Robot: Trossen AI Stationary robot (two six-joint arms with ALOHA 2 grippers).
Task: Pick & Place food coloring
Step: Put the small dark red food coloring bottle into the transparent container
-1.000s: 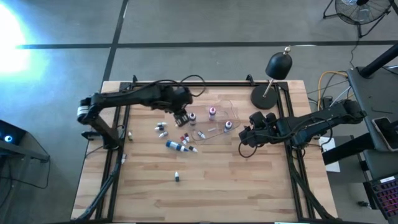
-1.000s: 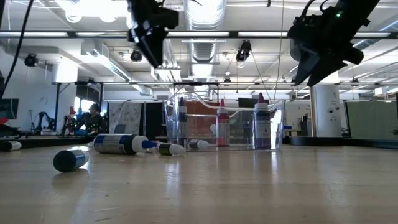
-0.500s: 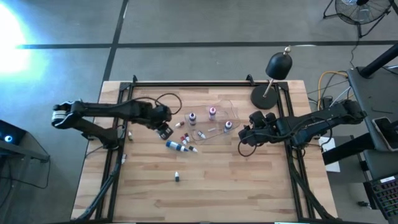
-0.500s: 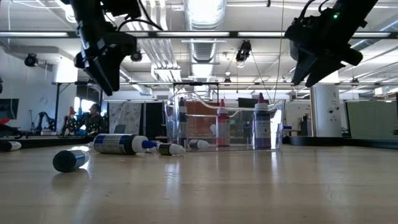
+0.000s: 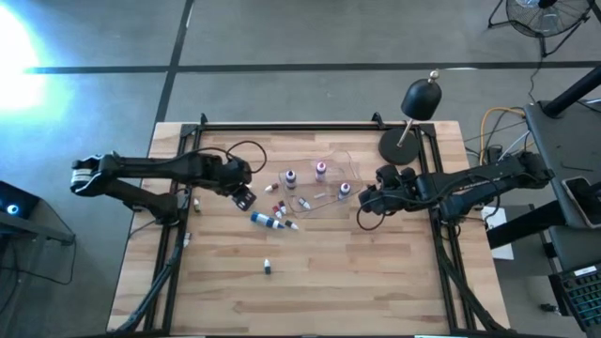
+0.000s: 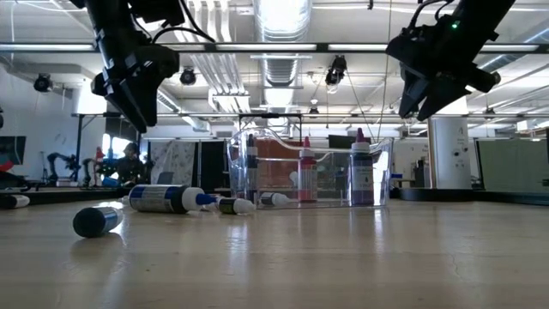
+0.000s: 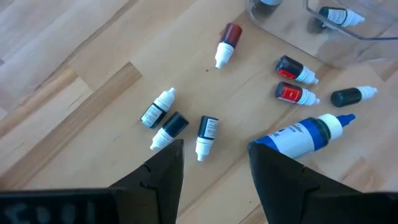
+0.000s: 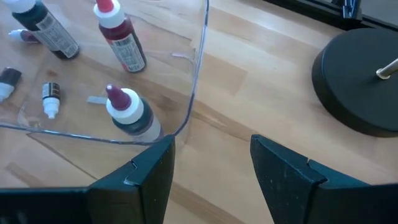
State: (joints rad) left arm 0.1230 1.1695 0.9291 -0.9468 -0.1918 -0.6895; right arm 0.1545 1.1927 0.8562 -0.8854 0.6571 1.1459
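Observation:
Several tiny food coloring bottles lie on their sides on the wooden table left of the clear tray (image 5: 324, 188): three white and dark ones (image 7: 169, 129), red ones (image 7: 295, 93) with white caps and a larger blue bottle (image 5: 268, 220). One small bottle (image 5: 268, 268) lies alone nearer the front. Three bottles (image 8: 134, 112) stand upright in the tray, and small ones (image 8: 50, 99) lie in it. My left gripper (image 5: 242, 195) hangs open above the three small bottles, touching nothing. My right gripper (image 5: 364, 207) hangs open at the tray's right end, above the table.
A black dome-headed lamp (image 5: 420, 99) on a round base (image 5: 399, 145) stands at the far right corner, close behind my right arm. Black rails run along the table's left, right and far edges. Bare wood lies toward the near edge.
My left gripper has gone from above the tray's left end toward the table's left edge and come lower, and now hangs over the loose bottles. The bottles have not moved. My right gripper has shifted only slightly toward the tray.

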